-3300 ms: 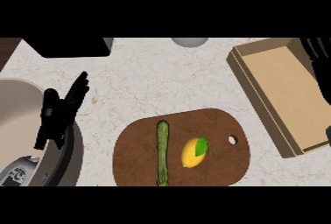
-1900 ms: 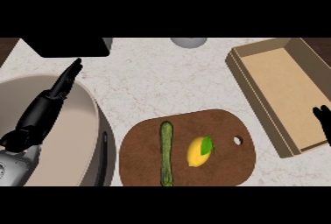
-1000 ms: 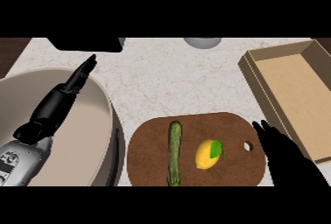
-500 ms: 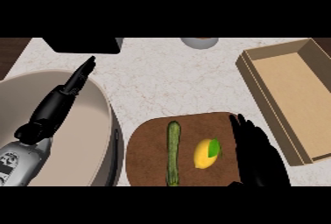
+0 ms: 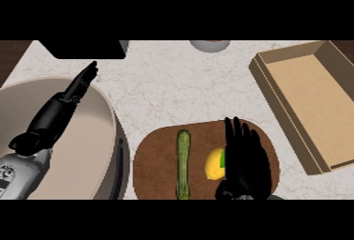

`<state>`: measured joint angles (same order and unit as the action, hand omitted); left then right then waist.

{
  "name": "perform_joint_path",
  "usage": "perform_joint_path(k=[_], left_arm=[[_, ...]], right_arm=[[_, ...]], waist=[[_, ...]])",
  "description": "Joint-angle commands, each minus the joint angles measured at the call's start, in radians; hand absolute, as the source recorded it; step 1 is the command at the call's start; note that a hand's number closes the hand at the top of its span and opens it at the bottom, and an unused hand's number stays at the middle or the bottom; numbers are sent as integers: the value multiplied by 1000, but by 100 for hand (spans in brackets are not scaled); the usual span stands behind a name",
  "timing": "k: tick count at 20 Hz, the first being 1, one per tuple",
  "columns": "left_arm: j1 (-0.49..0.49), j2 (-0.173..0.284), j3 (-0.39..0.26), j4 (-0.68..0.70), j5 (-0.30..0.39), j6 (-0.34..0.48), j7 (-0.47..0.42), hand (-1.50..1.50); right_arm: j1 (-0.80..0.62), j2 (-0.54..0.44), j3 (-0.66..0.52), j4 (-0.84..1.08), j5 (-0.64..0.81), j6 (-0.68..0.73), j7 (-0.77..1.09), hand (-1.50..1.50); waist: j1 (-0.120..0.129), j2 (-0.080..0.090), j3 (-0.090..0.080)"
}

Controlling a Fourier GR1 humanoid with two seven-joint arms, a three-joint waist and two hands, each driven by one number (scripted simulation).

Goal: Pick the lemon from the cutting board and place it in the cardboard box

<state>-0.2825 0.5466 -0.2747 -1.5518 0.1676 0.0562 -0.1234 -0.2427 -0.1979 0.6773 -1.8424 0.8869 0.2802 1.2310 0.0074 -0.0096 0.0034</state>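
A yellow lemon [image 5: 215, 165] with a green patch lies on the brown cutting board [image 5: 155, 164], right of a long green vegetable [image 5: 183, 164]. My right hand [image 5: 243, 164] is over the board with its fingers straight and pointing away from me, covering the lemon's right side. The open cardboard box [image 5: 311, 101] stands at the right, with nothing showing inside it. My left hand [image 5: 59, 110] rests open at the left, fingers pointing up.
A large beige bowl [image 5: 90, 154] fills the lower left, under my left arm. A black object [image 5: 83, 49] sits at the back left and a grey round object [image 5: 210, 45] at the back middle.
My right hand came in from the lower right and slid left over the board until it partly covers the lemon. The left hand stayed still over the last second.
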Motion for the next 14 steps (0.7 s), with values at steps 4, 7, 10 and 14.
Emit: perform_joint_path(k=[4,7,10,14], left_arm=[[50,-4,7,20,-2,2,9,0],[74,-14,6,15,-2,-3,-7,0],[61,-19,3,21,-21,-6,-3,0],[38,-28,4,-16,-24,7,61,0]], right_arm=[[-21,151,-31,87,106,163,255,-150],[-59,193,-48,115,90,169,237,-150],[-39,195,8,145,99,106,253,-150],[-13,196,-34,151,104,129,229,-150]], waist=[[-6,6,-7],[4,8,-6],[3,9,-5],[-4,6,-4]])
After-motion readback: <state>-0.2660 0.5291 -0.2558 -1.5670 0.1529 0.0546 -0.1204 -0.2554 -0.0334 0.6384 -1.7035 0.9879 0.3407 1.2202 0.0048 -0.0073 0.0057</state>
